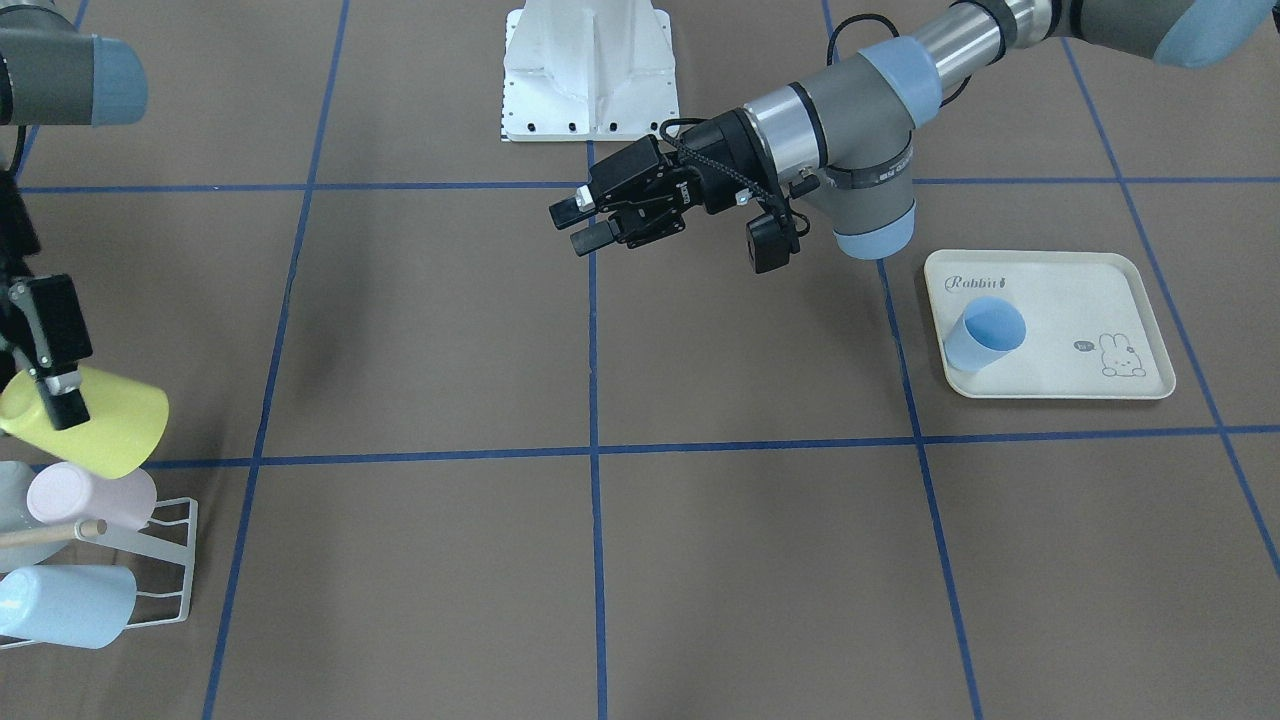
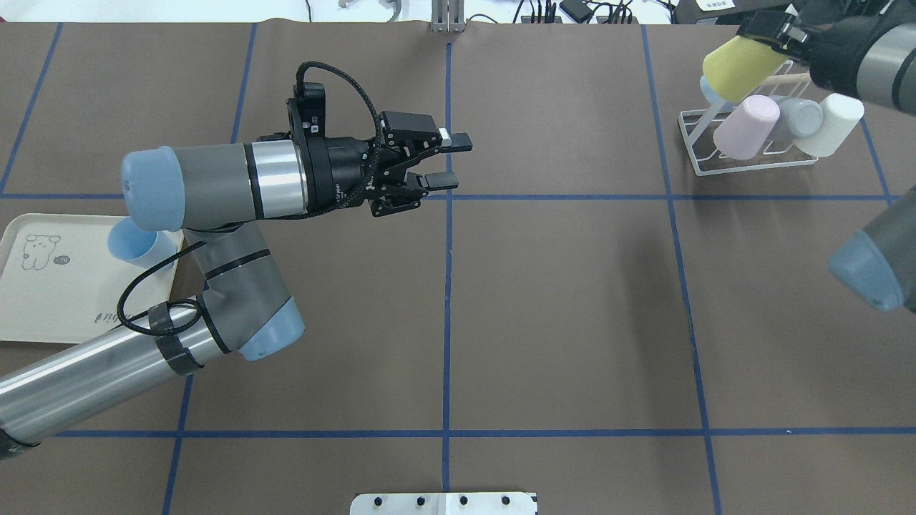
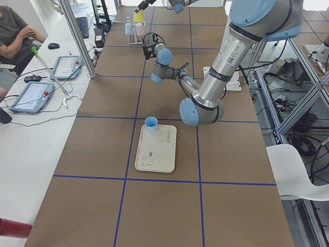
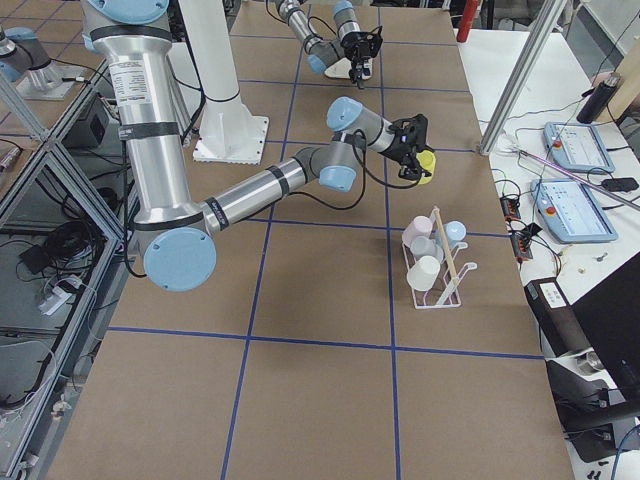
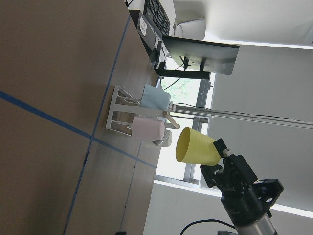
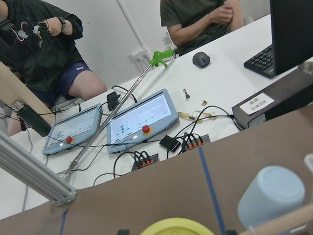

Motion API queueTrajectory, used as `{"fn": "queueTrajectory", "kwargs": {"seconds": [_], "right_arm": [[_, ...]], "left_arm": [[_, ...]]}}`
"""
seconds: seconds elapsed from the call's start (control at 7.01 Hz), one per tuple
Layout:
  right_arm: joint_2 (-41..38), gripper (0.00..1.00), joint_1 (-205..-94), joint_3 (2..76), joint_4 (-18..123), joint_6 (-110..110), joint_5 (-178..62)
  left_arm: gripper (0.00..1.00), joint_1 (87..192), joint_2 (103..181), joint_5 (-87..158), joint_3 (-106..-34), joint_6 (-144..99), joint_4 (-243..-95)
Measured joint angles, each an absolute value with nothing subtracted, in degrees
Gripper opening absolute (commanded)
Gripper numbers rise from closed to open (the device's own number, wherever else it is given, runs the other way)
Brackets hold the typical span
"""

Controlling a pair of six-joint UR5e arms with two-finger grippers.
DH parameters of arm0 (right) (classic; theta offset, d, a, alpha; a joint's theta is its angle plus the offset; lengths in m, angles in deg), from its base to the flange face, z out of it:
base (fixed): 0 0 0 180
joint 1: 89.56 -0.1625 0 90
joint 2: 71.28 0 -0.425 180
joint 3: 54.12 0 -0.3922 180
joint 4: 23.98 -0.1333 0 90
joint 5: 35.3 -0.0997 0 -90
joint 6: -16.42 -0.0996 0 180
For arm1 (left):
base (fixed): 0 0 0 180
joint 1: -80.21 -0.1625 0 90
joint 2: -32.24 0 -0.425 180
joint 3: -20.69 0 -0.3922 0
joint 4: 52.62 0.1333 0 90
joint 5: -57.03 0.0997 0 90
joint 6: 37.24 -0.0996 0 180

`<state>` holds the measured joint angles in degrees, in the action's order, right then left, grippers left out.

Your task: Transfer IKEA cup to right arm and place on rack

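Observation:
My right gripper (image 1: 62, 402) is shut on the base of a yellow IKEA cup (image 1: 105, 428), which it holds tilted just above the white wire rack (image 1: 172, 560). In the overhead view the cup (image 2: 737, 64) hangs over the rack's (image 2: 744, 167) far left corner. The left wrist view shows the cup (image 5: 195, 147) apart from the rack (image 5: 115, 115), mouth towards it. My left gripper (image 2: 452, 161) stands open and empty above the table's middle, pointing at the right side.
On the rack sit a pink cup (image 2: 746, 127), a grey cup (image 2: 800, 118), a cream cup (image 2: 834, 125) and a light-blue cup (image 1: 65, 605). A blue cup (image 1: 985, 335) stands on the cream rabbit tray (image 1: 1080, 300). Seated people show beyond the table's far edge.

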<state>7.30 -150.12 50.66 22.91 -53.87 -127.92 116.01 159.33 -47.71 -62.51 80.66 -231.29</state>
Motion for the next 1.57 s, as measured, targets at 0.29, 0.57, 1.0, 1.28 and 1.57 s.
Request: {"fn": "queueTrajectory", "kwargs": {"seconds": [0.29,0.57,1.0,1.28,1.57], "right_arm": [[1.43,0.0,-155.86,42.44,25.89,-46.2,-129.53],[-1.46,0.0,-157.24,34.67,25.04,-43.2,-130.19],[-2.74,0.0,-157.41,28.62,22.61,-41.62,-130.46],[-4.63,0.0,-157.44,25.43,22.42,-41.21,-130.35],[-4.83,0.0,-157.48,23.99,22.33,-41.16,-130.32]], "left_arm": [[0.69,115.85,159.33,-47.66,-62.46,80.24,-230.67],[0.69,115.72,159.33,-47.63,-62.33,80.19,-230.51],[0.69,115.61,159.41,-47.24,-62.29,80.2,-229.74],[0.69,115.56,159.52,-46.77,-62.35,80.2,-229.27],[0.69,115.55,159.67,-46.69,-62.36,80.21,-229.2]]}}
